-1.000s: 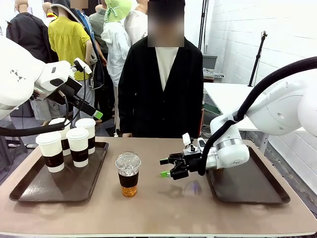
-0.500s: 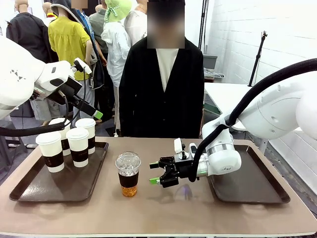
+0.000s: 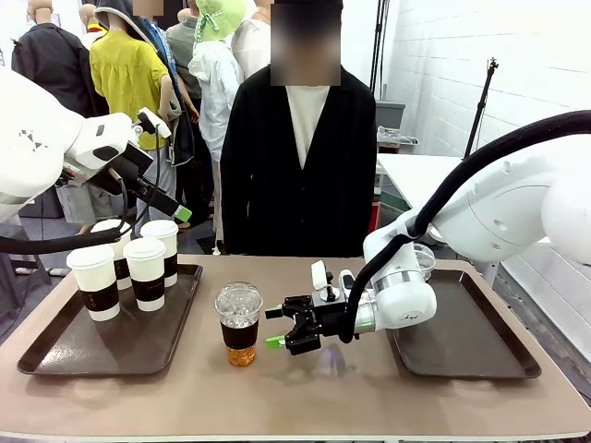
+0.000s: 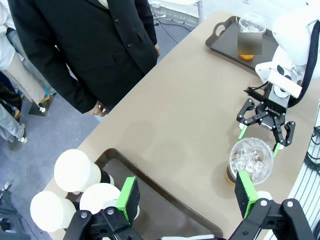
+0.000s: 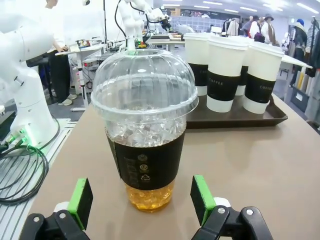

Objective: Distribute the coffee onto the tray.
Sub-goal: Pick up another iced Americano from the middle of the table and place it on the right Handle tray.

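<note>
My right gripper (image 3: 274,327) sits low over the counter (image 3: 305,388) with its jaws apart, pointed at the iced coffee cup (image 3: 239,323) just beside it; from the right wrist camera the cup (image 5: 144,127) stands upright between my green pads (image 5: 202,198), not touched by either. It has a clear dome lid, ice, a dark sleeve and brown liquid at the bottom. To its left lies the left tray (image 3: 55,351), holding the four white paper cups (image 3: 129,266) with dark bands, bunched at the far end. My left gripper (image 3: 175,209) hangs high above that tray, jaws apart and holding nothing. On the other side is the right tray (image 3: 471,351); a second clear cup (image 4: 249,36) stands at its far end, though a blurred patch covers its lower part, so I can't be sure of its contents. Across the counter stands a person in a black jacket (image 3: 300,175).
</note>
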`<action>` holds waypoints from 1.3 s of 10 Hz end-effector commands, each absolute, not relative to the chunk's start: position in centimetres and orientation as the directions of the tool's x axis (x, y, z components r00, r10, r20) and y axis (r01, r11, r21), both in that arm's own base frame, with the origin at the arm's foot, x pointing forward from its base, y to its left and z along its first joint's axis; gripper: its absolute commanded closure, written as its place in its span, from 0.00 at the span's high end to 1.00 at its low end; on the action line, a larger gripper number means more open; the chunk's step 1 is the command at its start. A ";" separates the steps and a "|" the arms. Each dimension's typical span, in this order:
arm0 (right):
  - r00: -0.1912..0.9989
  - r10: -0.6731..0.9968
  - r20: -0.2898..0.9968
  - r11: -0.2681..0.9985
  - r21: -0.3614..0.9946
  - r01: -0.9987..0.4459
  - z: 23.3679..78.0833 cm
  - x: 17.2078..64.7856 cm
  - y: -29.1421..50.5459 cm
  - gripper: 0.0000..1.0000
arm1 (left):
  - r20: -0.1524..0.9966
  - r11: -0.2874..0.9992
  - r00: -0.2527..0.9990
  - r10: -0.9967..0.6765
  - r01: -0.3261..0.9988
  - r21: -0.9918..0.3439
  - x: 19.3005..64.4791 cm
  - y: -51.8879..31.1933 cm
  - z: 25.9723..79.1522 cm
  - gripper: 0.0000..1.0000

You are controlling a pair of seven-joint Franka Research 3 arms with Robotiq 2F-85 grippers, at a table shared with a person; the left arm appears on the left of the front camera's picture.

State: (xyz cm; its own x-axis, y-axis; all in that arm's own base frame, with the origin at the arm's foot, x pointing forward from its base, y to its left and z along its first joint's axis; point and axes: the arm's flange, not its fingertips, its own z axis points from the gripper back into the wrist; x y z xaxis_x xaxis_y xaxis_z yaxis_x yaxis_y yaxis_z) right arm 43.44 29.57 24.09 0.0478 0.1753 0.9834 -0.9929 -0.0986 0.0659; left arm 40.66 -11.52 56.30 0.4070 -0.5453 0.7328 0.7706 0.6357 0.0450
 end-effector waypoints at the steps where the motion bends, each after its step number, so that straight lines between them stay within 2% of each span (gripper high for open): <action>1: 0.065 0.174 0.983 -0.070 0.078 -0.995 23.8 44.4 30.9 1.00 | 0.735 0.633 0.410 -0.540 0.773 0.034 40.7 -11.4 56.2 1.00; 5: 0.070 0.173 0.982 -0.065 0.082 -0.994 23.8 45.2 32.2 1.00 | 0.735 0.633 0.410 -0.540 0.773 0.034 40.7 -11.4 56.2 1.00; 13: 0.128 0.167 0.978 -0.165 0.155 -0.974 22.7 46.1 35.1 1.00 | 0.735 0.633 0.410 -0.540 0.773 0.034 40.7 -11.4 56.2 1.00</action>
